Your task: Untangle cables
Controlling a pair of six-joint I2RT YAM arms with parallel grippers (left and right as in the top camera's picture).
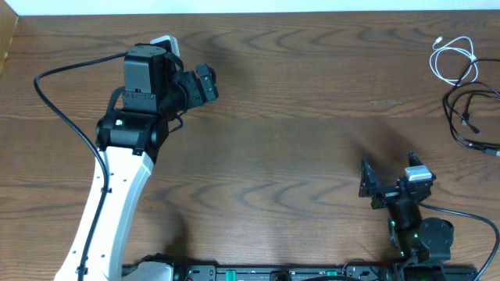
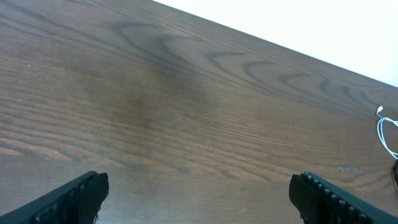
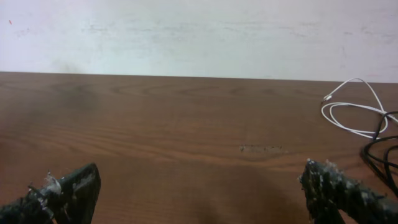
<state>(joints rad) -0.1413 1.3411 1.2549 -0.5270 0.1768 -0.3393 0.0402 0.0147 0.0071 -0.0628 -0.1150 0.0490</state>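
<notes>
Over wood table (image 1: 312, 101), left gripper (image 1: 205, 83) outstretched, right gripper (image 1: 389, 176) tucked, both agape.

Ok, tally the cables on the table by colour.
White cable: 1
Black cables: at least 1; the strands overlap and run off the frame edge, so the exact count is unclear
Total: at least 2

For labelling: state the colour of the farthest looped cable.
The thin looped cable is white; clearest in the right wrist view.
</notes>
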